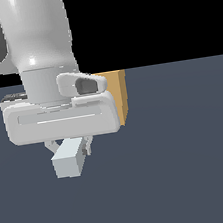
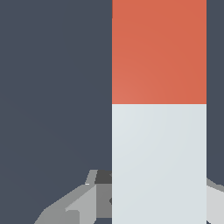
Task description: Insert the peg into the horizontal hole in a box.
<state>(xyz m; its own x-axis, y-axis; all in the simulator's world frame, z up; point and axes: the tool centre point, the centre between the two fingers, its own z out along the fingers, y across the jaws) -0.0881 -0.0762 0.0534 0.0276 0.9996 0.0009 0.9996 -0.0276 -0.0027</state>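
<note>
The claw point(image 1: 70, 146) grips the peg point(image 1: 69, 162), its body hiding most of the box point(image 1: 119, 94).

Box point(image 1: 117, 95): mostly hidden behind the arm's hand; only one edge strip shows, the hole unseen.
Peg point(image 1: 69, 158): exterior view shows only its pale end, the rest hidden under the hand. Wrist view crops both ends.
Gripper point(image 1: 68, 146): fingers largely covered, grip hard to judge.
</note>
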